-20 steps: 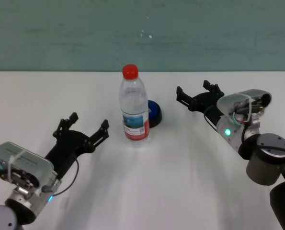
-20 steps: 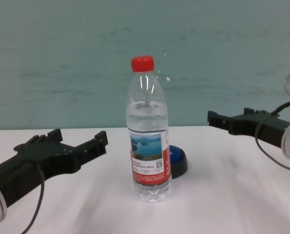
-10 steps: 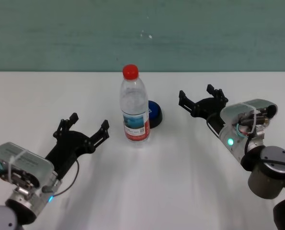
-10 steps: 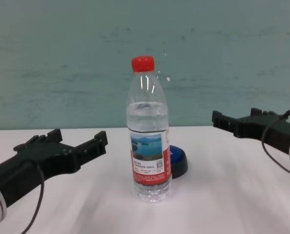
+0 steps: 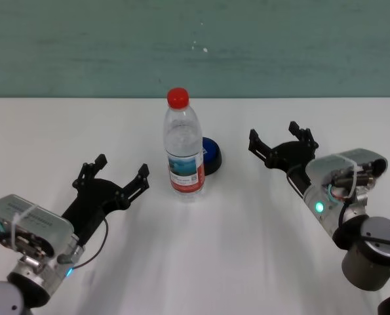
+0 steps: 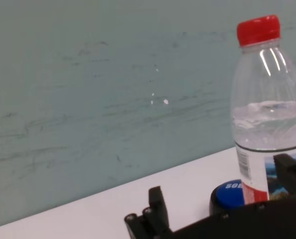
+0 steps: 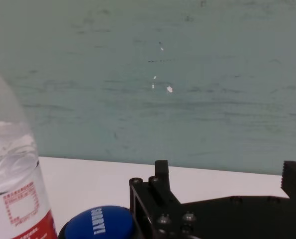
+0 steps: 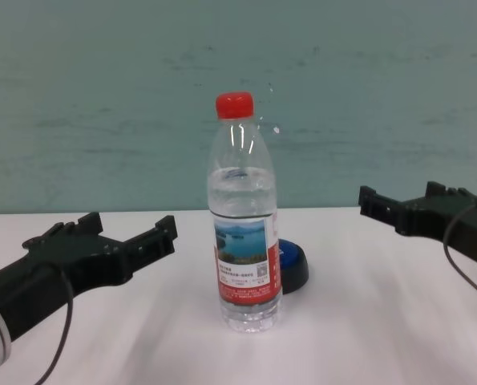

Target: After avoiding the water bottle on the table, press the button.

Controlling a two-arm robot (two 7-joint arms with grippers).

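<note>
Two grippers flank the water bottle (image 5: 183, 147), which stands upright on the table (image 5: 247, 256). Just behind it, to its right, sits the button (image 5: 211, 155). My right gripper (image 5: 281, 140), fingers spread, has the clearer line to it; my left gripper (image 5: 120, 174), also spread, faces the bottle.

Probably a lab: bare white table (image 5: 260, 262) against scuffed teal wall (image 5: 83, 46).

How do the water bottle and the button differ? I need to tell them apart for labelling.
The water bottle is tall, clear and red-capped; the button is low, with a blue dome on a black base. The bottle stands nearer the robot, partly hiding the button behind it. Both rest upright on the white table.
</note>
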